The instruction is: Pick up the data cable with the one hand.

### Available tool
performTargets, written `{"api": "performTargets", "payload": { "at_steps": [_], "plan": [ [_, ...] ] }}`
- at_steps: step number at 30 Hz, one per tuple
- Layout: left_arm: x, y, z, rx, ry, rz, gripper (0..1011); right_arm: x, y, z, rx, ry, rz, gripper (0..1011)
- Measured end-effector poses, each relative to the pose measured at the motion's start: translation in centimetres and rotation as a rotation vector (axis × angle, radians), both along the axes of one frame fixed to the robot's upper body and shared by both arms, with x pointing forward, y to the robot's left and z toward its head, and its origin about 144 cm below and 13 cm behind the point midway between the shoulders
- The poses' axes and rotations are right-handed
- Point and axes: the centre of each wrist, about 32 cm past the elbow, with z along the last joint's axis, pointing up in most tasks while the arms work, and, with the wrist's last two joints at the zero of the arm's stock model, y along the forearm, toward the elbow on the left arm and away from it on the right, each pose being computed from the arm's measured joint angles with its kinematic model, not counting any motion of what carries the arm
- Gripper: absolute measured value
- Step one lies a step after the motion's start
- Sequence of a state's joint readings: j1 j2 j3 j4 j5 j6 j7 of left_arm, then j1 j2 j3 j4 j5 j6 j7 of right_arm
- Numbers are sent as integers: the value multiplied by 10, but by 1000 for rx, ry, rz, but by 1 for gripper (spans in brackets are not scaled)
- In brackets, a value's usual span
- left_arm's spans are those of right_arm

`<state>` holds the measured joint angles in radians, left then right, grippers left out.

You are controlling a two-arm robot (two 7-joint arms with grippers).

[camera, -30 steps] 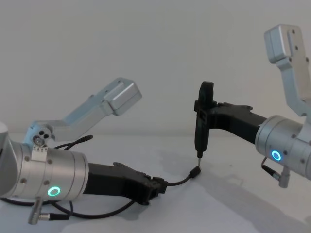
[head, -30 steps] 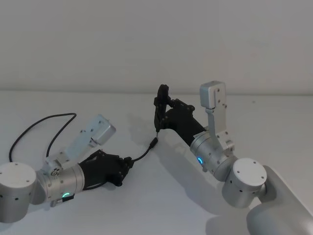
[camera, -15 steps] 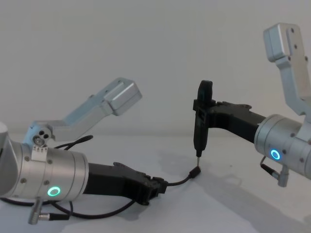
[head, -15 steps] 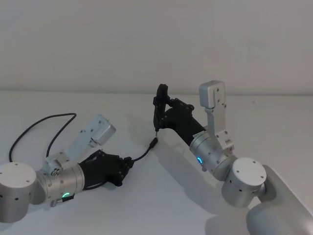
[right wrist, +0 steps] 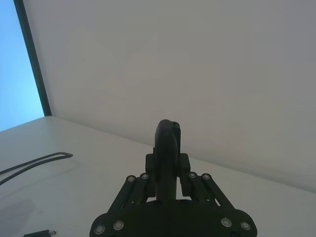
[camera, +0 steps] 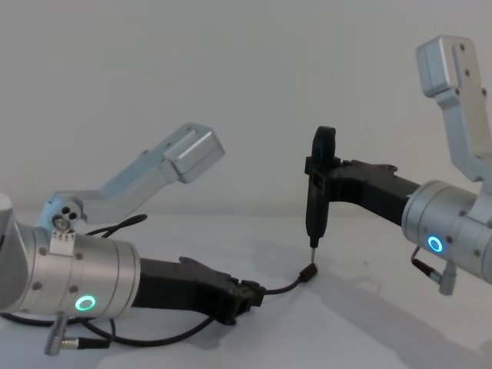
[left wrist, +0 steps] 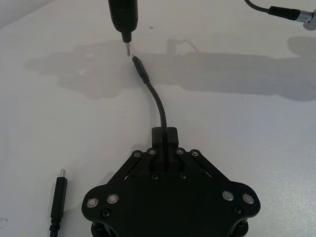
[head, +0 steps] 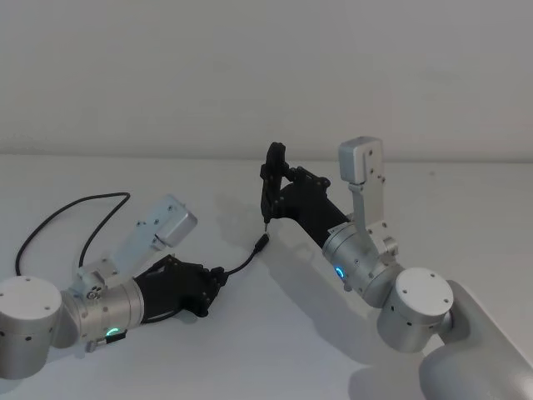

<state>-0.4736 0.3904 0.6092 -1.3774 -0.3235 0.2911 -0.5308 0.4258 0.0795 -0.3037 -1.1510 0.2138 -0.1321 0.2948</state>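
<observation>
Left gripper (left wrist: 164, 140): low over the table (head: 275, 333), clamped tight on the data cable (left wrist: 157, 106).
Right gripper (camera: 323, 173): gripping the pen-like tool (camera: 317, 196) upright, tip just above the cable's plug (camera: 309, 271).

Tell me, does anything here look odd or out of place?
Nothing looks broken or spilled. The left gripper, low over the white table, is shut on the data cable, whose free plug tips up. The right gripper holds an upright pen-like tool, tip just above that plug.
</observation>
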Motion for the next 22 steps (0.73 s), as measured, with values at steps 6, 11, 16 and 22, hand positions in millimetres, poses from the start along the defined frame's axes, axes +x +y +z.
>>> {"api": "performTargets", "payload": {
  "at_steps": [6,11,16,22],
  "plan": [
    [0,0,0,0,0,0,42,0,0,0,0,0,0,274],
    [0,0,0,0,0,0,42,0,0,0,0,0,0,274],
    [0,0,0,0,0,0,42,0,0,0,0,0,0,275],
    [0,0,0,0,0,0,42,0,0,0,0,0,0,275]
  ]
}}
